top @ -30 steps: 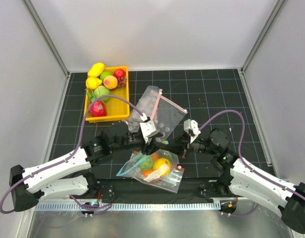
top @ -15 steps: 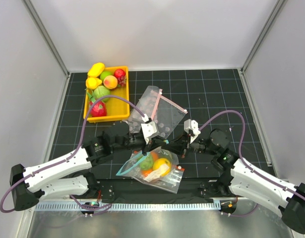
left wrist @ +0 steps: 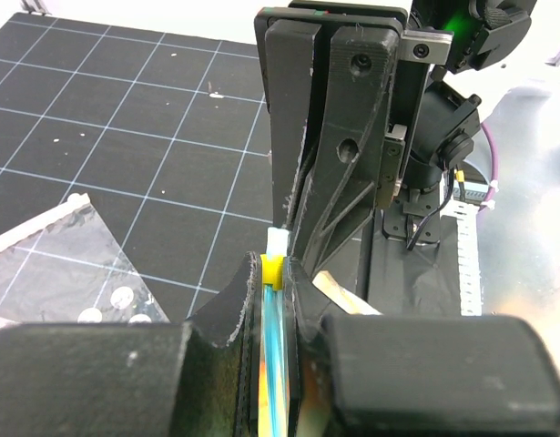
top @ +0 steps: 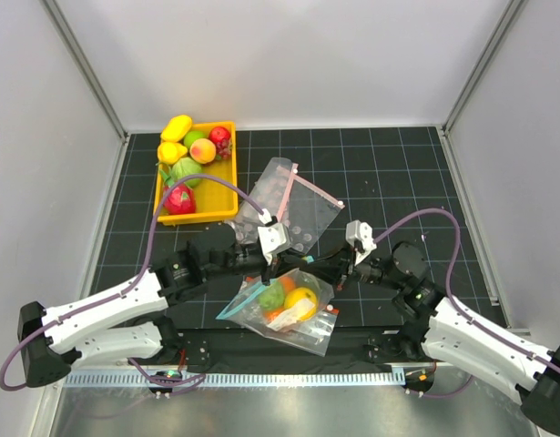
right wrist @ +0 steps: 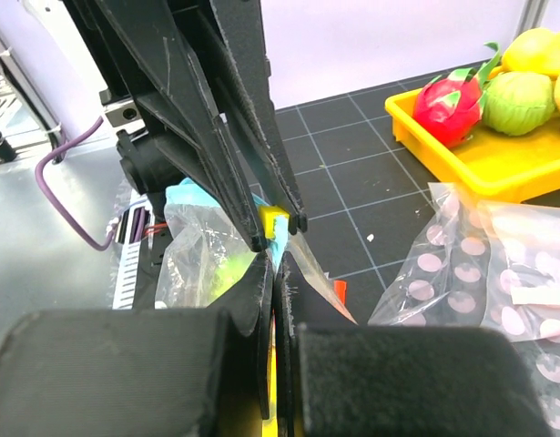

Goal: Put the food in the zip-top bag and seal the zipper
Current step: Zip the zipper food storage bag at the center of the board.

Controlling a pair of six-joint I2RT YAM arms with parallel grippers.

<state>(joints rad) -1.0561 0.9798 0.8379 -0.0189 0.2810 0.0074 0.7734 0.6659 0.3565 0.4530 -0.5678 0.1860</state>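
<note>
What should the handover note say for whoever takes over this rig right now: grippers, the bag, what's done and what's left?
Left gripper: jaws shut on the thin teal zipper strip.
Right gripper: jaws shut on the same strip, tip to tip with the left one.
Crinkled clear zip-top bag: between the arms, at the near edge of the black gridded mat.
Done: green, yellow and orange food pieces are inside the bag.
Left: run the zipper shut; its near-left stretch looks unsealed.
Loose fruit sits in the yellow plastic tray, far left.
</note>
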